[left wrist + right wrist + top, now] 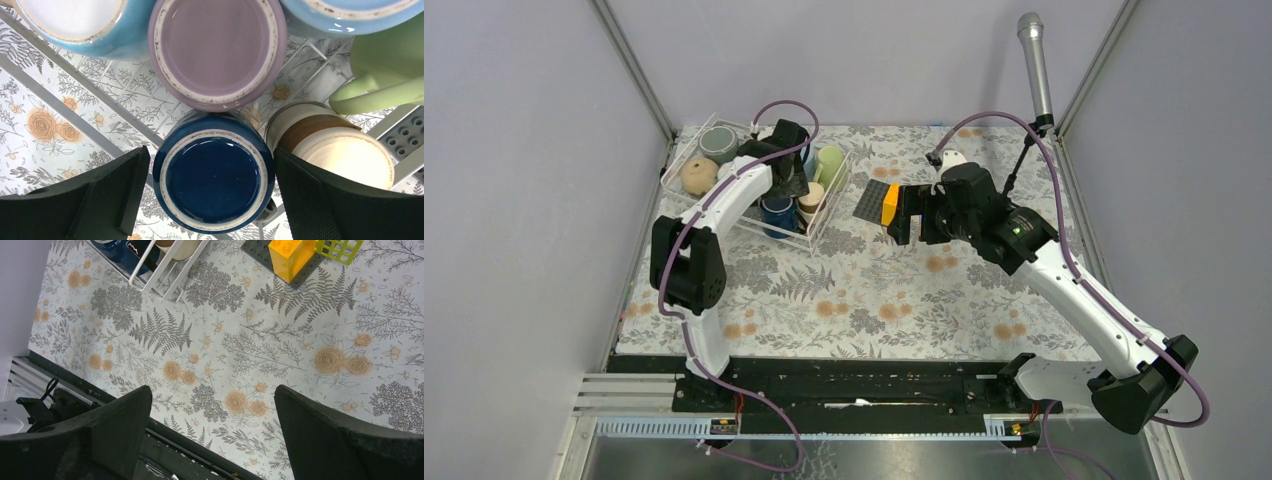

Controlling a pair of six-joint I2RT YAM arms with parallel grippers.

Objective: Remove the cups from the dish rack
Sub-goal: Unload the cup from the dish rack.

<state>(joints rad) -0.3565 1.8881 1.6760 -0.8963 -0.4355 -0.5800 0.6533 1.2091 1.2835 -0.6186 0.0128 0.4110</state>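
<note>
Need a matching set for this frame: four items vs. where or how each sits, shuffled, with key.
Things:
1. navy cup
2. mauve cup
3. pale green cup
4. yellow block

Places:
A. on the dark grey studded plate
B. base up, seen between the fingers of the open left pincer
C. right edge of the left wrist view, handle showing
D. base up, just beyond the navy cup

Pairs: 1-B, 2-D, 3-C, 4-A

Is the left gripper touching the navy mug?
Cannot tell. In the left wrist view the open left gripper straddles the upturned navy mug; both finger edges meet its outline, with no plain gap or contact.
</note>
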